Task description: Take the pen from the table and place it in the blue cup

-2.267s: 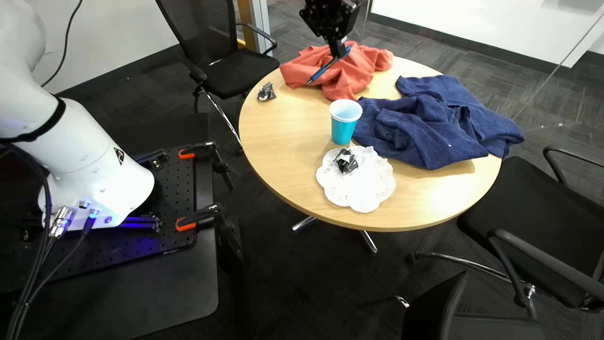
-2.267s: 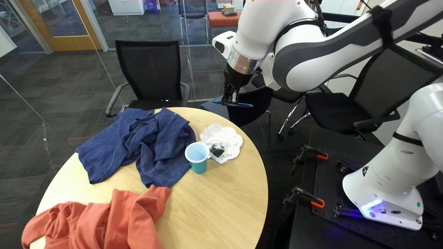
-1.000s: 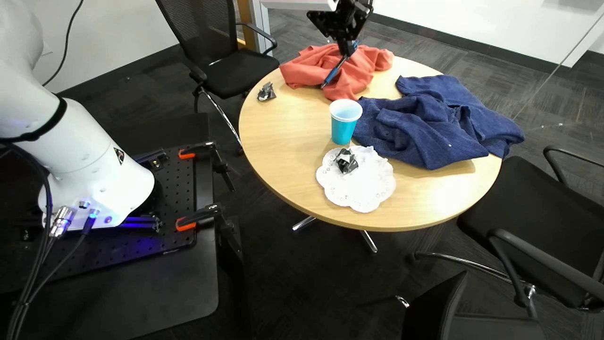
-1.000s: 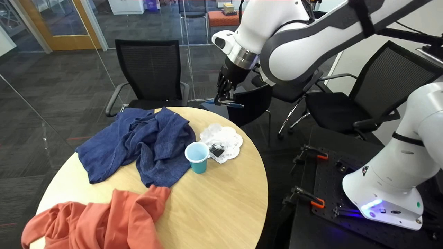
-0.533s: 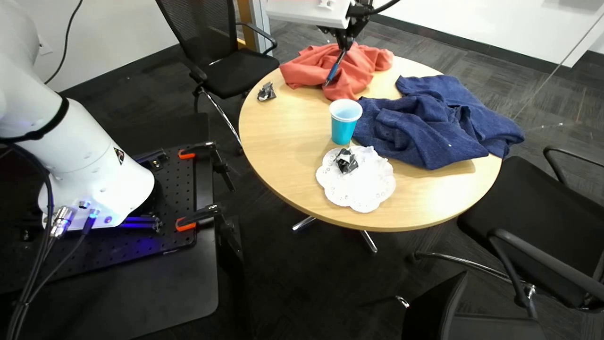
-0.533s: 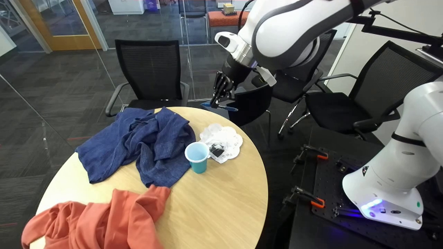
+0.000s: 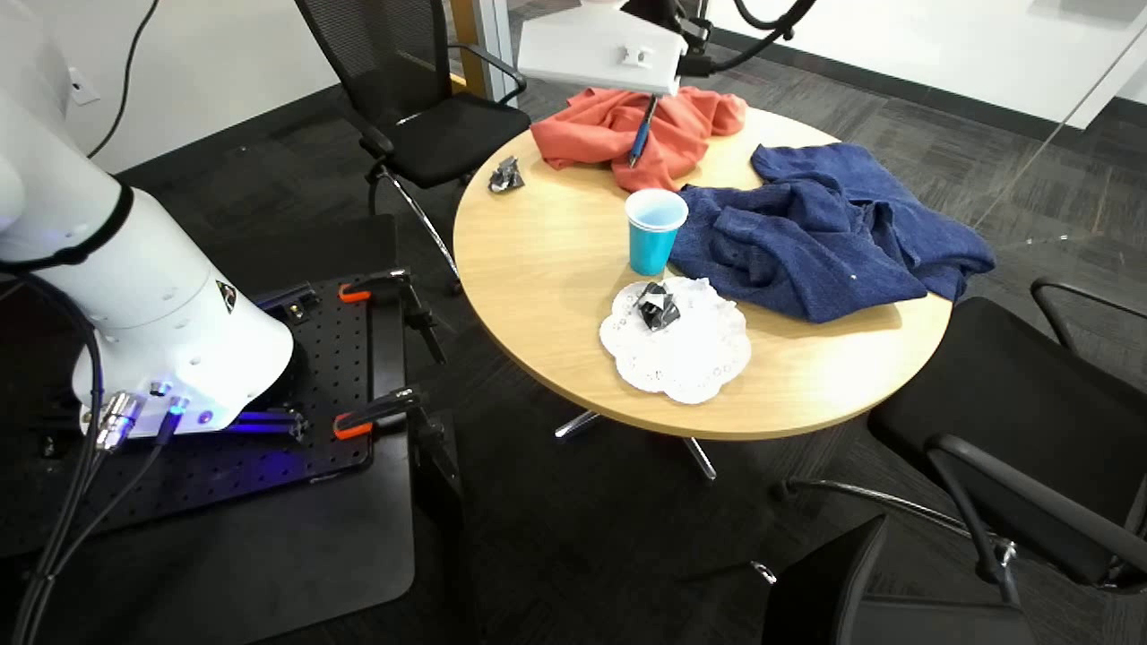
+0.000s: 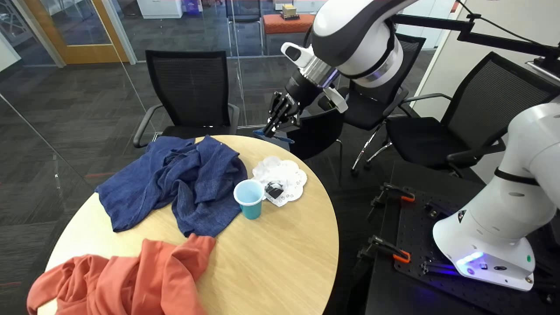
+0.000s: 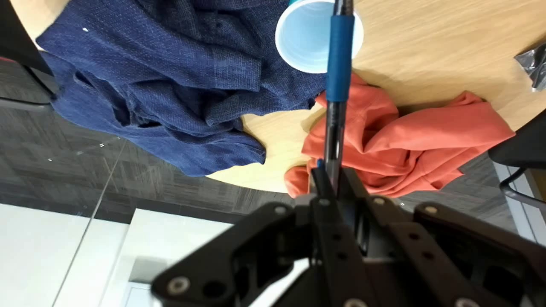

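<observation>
The one pen is in the air, outside the blue cup, and the one gripper has the pen pinched between its jaws. In the wrist view the pen crosses the cup's mouth; in both exterior views it is apart from the cup. The cup stands upright on the one table; whether it is one cup or two nested is hard to make out. Just beside the cup are one doily and one blue cloth; I cannot tell if either touches it. One orange cloth lies on the cup's opposite side from the doily. A crumpled scrap lies on the doily beside the cup, and a second scrap well apart from the cup, making two. At least three chairs stand farther from the cup, each cut off by an edge in an exterior view. The wrist view's top edge cuts off the pen's end and part of the cup. In an exterior view a white box hides the gripper's tip; in an exterior view the fingers cover part of the pen
</observation>
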`<state>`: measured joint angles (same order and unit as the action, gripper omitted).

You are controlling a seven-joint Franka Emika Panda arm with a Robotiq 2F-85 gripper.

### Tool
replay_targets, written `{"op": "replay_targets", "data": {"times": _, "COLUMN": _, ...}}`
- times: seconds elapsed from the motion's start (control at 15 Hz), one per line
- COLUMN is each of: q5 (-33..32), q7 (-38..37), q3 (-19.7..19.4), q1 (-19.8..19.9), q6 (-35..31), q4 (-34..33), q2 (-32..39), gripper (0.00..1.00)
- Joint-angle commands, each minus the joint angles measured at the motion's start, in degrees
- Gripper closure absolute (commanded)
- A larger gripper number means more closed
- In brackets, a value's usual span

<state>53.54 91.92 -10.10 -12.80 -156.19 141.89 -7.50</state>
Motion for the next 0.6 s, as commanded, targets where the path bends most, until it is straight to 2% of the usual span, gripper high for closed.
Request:
{"op": "replay_targets", "data": {"times": 0.0, "q5": 8.23, "q7": 10.28, "q3": -1.61, "q1": -0.75, "q6": 2.21, "q4": -2.08, "q2": 1.92, "gripper": 0.97}}
{"op": "replay_targets", "data": {"times": 0.27, "q5": 17.43, "q7": 20.9, "q3": -1.69, "q1": -0.26, "q6": 4.48, "q4": -3.33, "q2": 3.61, "gripper": 0.97}}
{"op": "replay_targets", "data": {"times": 0.53, "q5": 24.64, "q7": 28.81, "q3": -2.09, "q1": 0.38, "q6": 10.63, "q4": -4.79, "q2": 5.79, "gripper": 0.97}}
